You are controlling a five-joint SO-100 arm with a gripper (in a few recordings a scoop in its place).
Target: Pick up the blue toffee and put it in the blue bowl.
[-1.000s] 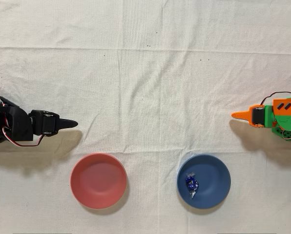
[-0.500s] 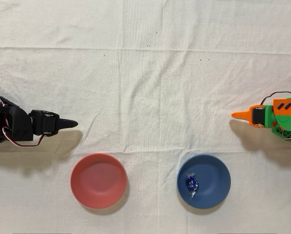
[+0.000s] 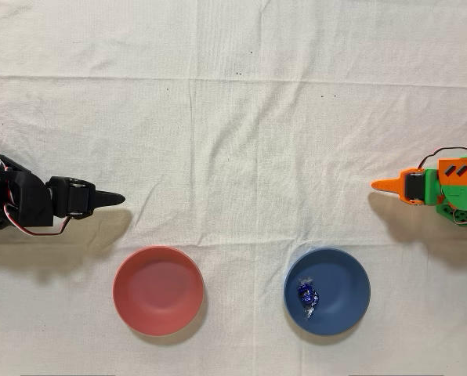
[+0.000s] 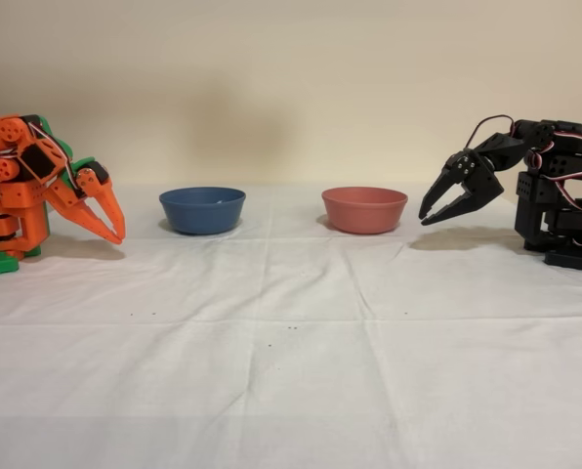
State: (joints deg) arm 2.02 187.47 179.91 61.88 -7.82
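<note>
I see the blue toffee (image 3: 307,297) lying inside the blue bowl (image 3: 347,270), a little left of the bowl's middle in the overhead view, with its clear wrapper ends showing against the dark floor. In the fixed view the bowl (image 4: 202,210) stands left of centre and its wall hides the sweet from me. The bowl sits on the counter (image 3: 233,125), which is covered by a creased white cloth, near the bottom edge of the overhead view.

To its left in the overhead view, well apart, stands the pink-red bowl (image 3: 157,290); in the fixed view that bowl (image 4: 364,209) is on the right of the blue one, and I can see nothing in it.

My orange arm's gripper (image 3: 388,186) is at the right edge of the overhead view, up and to the right of the blue bowl and apart from it. In the fixed view the gripper (image 4: 113,228) is at the far left, curved downward with its tips just above the cloth. The fingers (image 4: 106,212) look pressed together at the tips and pinch nothing.

The idle black arm (image 3: 30,202) sits at the left edge of the overhead view, its pointed tip toward the middle of the counter.
</note>
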